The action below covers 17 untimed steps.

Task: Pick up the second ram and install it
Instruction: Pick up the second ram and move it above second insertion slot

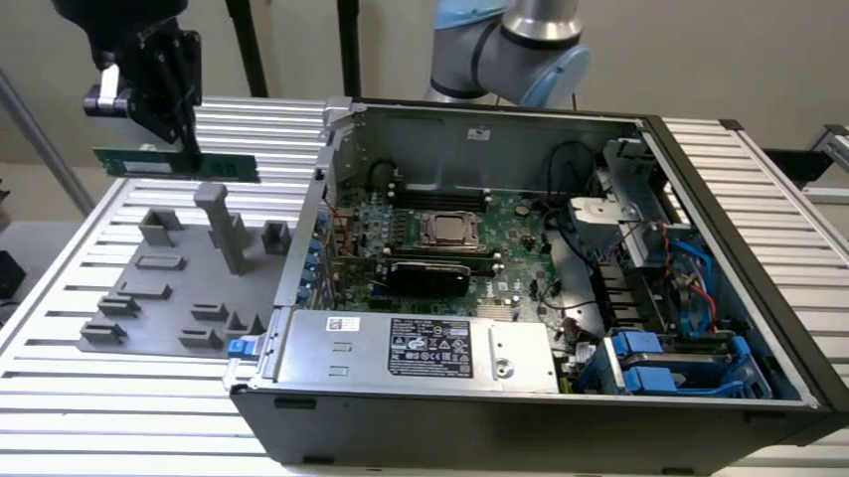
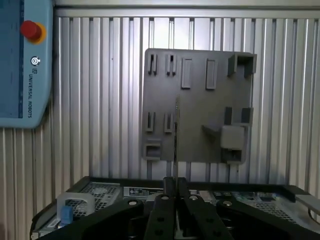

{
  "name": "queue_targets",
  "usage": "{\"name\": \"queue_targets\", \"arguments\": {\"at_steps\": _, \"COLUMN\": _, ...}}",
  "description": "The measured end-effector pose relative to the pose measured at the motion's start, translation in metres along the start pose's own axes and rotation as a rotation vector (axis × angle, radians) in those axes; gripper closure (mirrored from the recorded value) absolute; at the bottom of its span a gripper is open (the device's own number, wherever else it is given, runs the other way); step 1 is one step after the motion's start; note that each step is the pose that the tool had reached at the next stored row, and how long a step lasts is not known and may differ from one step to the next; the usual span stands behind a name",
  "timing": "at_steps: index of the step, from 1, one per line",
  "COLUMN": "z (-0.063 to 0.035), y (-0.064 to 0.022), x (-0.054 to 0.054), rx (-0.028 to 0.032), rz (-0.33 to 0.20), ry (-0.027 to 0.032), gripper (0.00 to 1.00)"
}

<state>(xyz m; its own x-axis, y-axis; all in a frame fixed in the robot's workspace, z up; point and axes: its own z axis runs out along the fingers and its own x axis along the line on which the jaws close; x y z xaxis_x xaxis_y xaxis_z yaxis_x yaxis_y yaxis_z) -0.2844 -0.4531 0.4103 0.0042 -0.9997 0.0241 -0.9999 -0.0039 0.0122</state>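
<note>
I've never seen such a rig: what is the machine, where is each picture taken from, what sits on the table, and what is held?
The machine is a single robot arm that ends in a black gripper. One picture comes from a camera standing off the arm. The other comes from a camera on the wrist, looking along the gripper. On the slatted metal table stand an open computer case, with its motherboard exposed, and a grey fixture plate. The gripper is shut on the second ram, a thin green memory stick held in the air above the plate. The wrist view sees the stick edge-on.
</note>
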Motion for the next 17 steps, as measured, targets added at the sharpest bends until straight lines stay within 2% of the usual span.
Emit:
{"name": "queue_targets", "arguments": {"at_steps": 7, "z": -0.0061, "y": -0.032, "x": -0.001, "rx": 0.0, "rz": 0.0, "ry": -0.0001, "gripper": 1.0}}
{"name": "queue_targets", "arguments": {"at_steps": 17, "z": -0.0074, "y": -0.0772, "x": -0.002, "rx": 0.0, "rz": 0.0, "ry": -0.0002, "gripper": 1.0}}
